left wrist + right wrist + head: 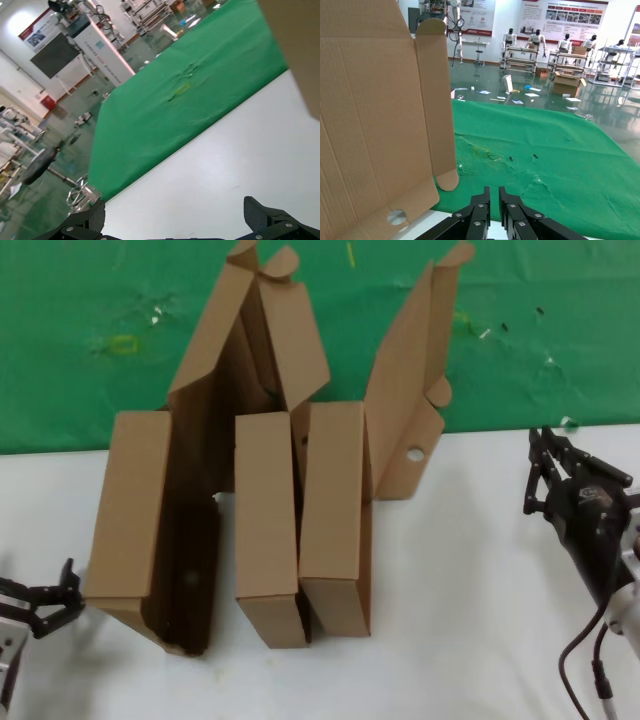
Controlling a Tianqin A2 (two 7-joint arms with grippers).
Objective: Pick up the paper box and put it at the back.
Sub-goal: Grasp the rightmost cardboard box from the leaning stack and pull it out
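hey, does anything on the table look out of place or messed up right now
Nothing is spilled or damaged. All three cartons stand with lids flung open; the paper box, on the right, has its lid leaning back over the green cloth. The cloth is wrinkled with a few small marks.

You have bare table (470, 570) right of the paper box (340, 510), up to the green cloth (520, 330). Left of it, two cartons (265, 525) stand close together, blocking that side; its raised lid (410, 390) walls off the back.
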